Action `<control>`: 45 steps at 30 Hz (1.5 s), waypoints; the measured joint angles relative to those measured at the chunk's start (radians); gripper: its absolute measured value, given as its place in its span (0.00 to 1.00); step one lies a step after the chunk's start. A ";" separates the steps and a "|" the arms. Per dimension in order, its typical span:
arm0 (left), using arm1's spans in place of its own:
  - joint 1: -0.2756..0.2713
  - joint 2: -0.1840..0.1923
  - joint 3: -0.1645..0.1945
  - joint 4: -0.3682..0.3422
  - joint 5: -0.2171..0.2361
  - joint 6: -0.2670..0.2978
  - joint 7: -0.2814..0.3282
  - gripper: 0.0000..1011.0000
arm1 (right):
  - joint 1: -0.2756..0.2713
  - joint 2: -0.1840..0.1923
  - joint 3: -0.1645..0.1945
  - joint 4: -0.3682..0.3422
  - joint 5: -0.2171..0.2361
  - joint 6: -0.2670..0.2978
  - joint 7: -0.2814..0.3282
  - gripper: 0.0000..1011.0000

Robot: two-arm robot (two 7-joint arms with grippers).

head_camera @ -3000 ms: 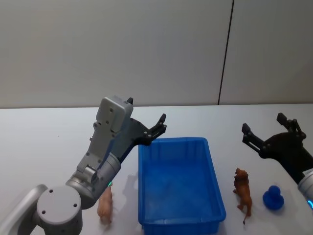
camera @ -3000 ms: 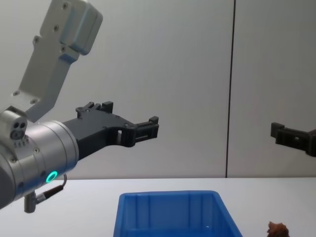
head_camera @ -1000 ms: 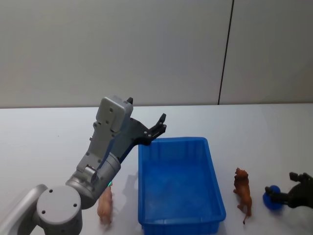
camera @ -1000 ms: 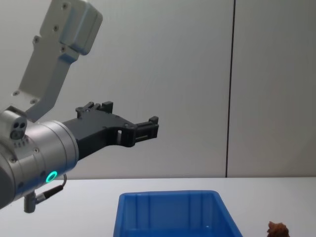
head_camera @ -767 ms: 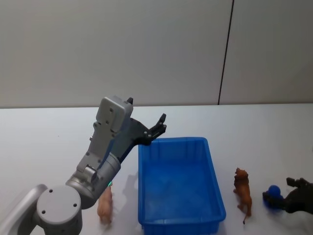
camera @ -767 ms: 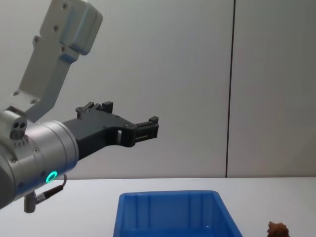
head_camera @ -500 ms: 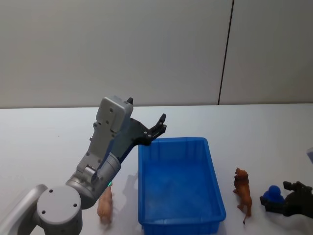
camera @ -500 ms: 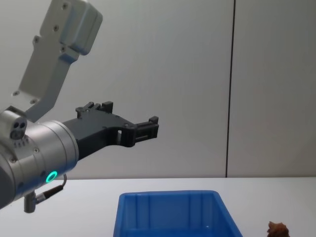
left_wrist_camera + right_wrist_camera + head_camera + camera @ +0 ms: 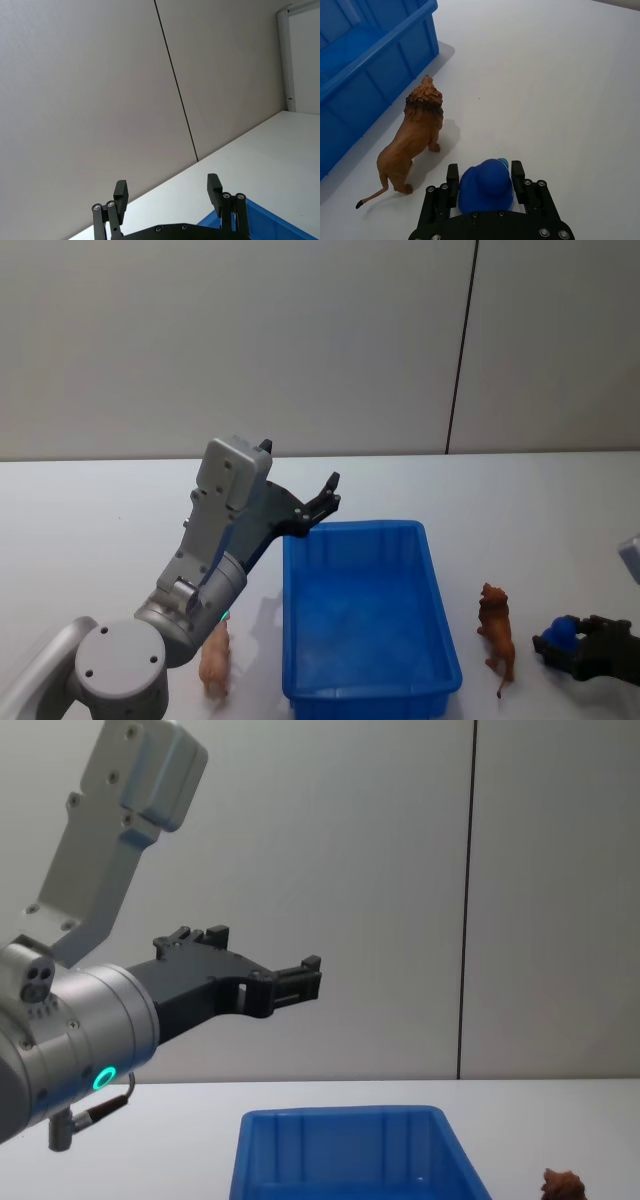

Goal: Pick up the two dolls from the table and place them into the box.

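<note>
The left tool (image 9: 320, 502) hangs in the air at 11 o'clock of the box (image 9: 355, 529), above its far left corner. Its fingers are wide apart and hold nothing, as the left wrist view (image 9: 167, 187) and the chest view (image 9: 300, 980) also show. Under the left arm, at 8 o'clock of the box, the pink doll (image 9: 214, 660) stands on the worktop (image 9: 80, 510), close to the left wall of the box but apart from it. The worktop at 9 o'clock of this doll is bare and wide.

The box sits in the middle, with its rim free on all sides and no doll inside. At 12 o'clock of it, bare worktop runs up to the far edge at the wall.

At 4 o'clock of the box the reddish-brown doll (image 9: 496, 635) stands upright on its legs (image 9: 415, 137); a narrow bare strip separates it from the right wall. At 3 o'clock of this doll, just beside it and not touching, is a small blue toy (image 9: 486, 184). The right tool (image 9: 485, 172) is low at the worktop (image 9: 565, 650) and is closed on this toy, one finger against each side. Beyond it at 12 o'clock the worktop is open.
</note>
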 joint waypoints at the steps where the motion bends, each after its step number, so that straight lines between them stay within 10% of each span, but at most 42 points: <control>1: 0.000 0.000 0.000 0.000 0.000 0.000 0.000 0.99 | 0.001 0.000 0.000 0.001 0.000 0.001 0.002 0.61; 27: 0.000 0.000 0.000 0.000 0.000 0.000 0.000 0.99 | 0.050 -0.003 0.013 -0.042 0.069 -0.057 0.005 0.35; 45: 0.000 0.000 0.000 0.000 0.000 0.000 0.000 0.99 | 0.251 -0.080 -0.026 -0.006 0.080 -0.087 0.134 0.24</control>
